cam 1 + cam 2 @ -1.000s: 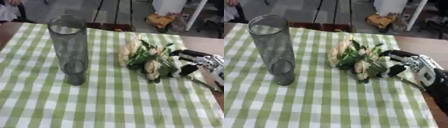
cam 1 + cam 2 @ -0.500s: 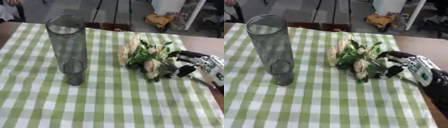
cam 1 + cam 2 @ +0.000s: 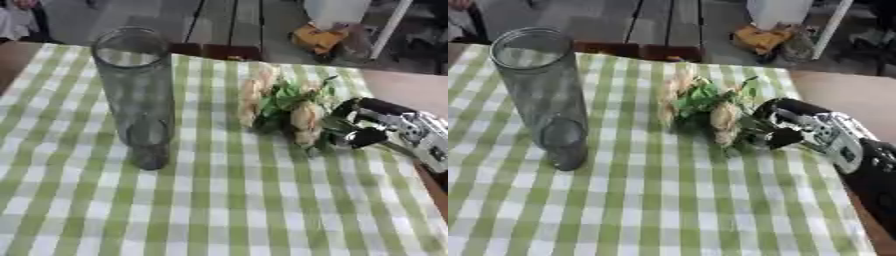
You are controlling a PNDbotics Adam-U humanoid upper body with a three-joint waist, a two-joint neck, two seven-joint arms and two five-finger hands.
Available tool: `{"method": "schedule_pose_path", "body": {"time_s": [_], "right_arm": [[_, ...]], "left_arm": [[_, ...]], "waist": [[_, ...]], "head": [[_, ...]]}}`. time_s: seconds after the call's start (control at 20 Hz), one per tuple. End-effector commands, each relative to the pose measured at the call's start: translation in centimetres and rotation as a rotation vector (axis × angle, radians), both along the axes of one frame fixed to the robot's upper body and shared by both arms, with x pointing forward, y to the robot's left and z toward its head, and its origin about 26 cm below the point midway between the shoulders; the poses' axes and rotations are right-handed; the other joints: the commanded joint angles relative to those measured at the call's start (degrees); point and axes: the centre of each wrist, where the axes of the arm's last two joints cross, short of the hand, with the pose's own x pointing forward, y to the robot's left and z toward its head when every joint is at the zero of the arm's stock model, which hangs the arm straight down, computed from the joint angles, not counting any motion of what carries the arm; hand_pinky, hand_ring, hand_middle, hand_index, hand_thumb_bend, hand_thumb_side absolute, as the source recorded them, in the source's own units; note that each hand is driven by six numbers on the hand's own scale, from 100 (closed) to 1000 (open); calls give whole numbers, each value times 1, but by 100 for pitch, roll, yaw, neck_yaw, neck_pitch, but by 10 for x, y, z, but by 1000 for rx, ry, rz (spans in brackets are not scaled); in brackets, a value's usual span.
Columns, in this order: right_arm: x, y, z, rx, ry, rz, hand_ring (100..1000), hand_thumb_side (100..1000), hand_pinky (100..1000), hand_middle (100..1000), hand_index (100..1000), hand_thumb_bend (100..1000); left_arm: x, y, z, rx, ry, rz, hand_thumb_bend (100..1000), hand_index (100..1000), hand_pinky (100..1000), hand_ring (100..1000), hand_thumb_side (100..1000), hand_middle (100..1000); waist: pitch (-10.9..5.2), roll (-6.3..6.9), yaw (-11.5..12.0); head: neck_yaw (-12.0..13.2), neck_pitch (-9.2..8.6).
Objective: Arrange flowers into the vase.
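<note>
A tall clear glass vase (image 3: 137, 95) stands upright and empty on the left part of the green-and-white checked cloth (image 3: 210, 200). A bunch of cream flowers with green leaves (image 3: 284, 107) lies on the cloth right of centre, blooms toward the vase. My right hand (image 3: 798, 127) comes in from the right edge, its fingers curled round the stems at the bunch's near right end. The left hand shows in neither view.
Bare brown tabletop (image 3: 402, 90) lies right of the cloth. Beyond the far table edge are a dark chair back (image 3: 214, 50), an orange object (image 3: 319, 37) on the floor and white legs of furniture.
The bunch and my right hand have stayed at about the same place; the fingers have closed a little further around the stems. The vase has not moved.
</note>
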Motion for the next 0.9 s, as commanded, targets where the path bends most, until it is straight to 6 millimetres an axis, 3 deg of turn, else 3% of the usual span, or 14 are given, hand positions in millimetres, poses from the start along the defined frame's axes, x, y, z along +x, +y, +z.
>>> {"method": "schedule_pose_path", "body": {"time_s": [0.05, 0.45, 0.9], "right_arm": [[-1, -4, 15, -32, -41, -6, 789, 530, 664, 725, 792, 283], [2, -3, 8, -54, -13, 0, 791, 412, 656, 692, 806, 303], [7, 2, 7, -66, -14, 17, 766, 415, 642, 625, 790, 311]], "left_arm": [[-2, -2, 7, 6, -23, -11, 100, 916, 600, 884, 878, 925], [-2, -2, 7, 7, -20, -12, 100, 915, 599, 885, 878, 923], [-2, -2, 7, 6, -15, -12, 100, 915, 597, 886, 879, 923]], "waist": [[-78, 11, -5], [-51, 6, 24], [-35, -7, 34]], "head": [[-26, -77], [-37, -93], [-70, -99]]}}
